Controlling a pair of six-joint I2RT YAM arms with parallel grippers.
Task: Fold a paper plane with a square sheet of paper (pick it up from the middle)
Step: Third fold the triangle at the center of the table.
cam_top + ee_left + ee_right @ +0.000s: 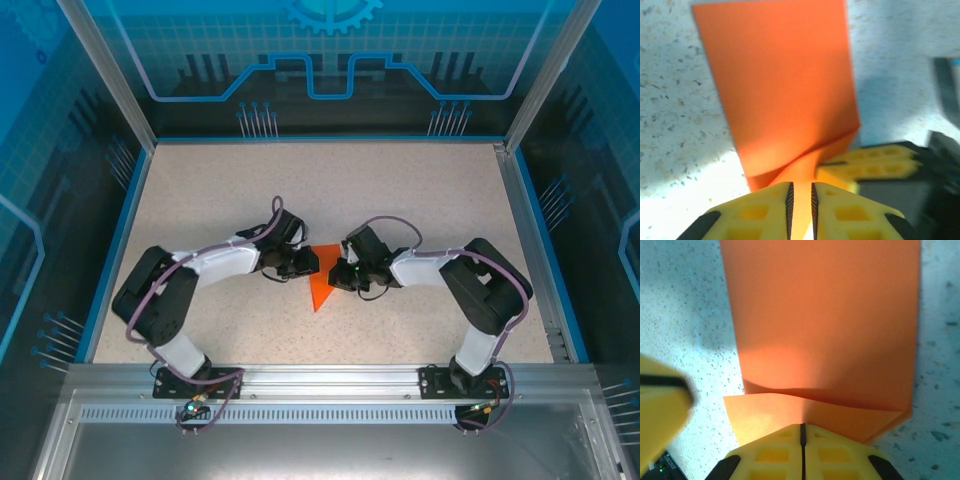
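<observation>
The orange sheet of paper (321, 290) lies on the table between both arms, folded into layers, its point toward the near edge like a rough paper plane. In the left wrist view the paper (780, 85) runs up from my left gripper (801, 200). That gripper's jaws stand a little apart, with nothing held in the gap. My right gripper (802, 440) is shut on the near edge of the paper (825, 315), whose upper layer bulges up. In the top view the left gripper (312, 263) and right gripper (336, 272) face each other across the paper's upper part.
The speckled table (420, 190) is bare around the arms, bounded by blue rails and see-through walls. The right gripper's yellow fingers (875, 165) sit close beside my left jaws. A left finger (660, 405) shows at the edge of the right wrist view.
</observation>
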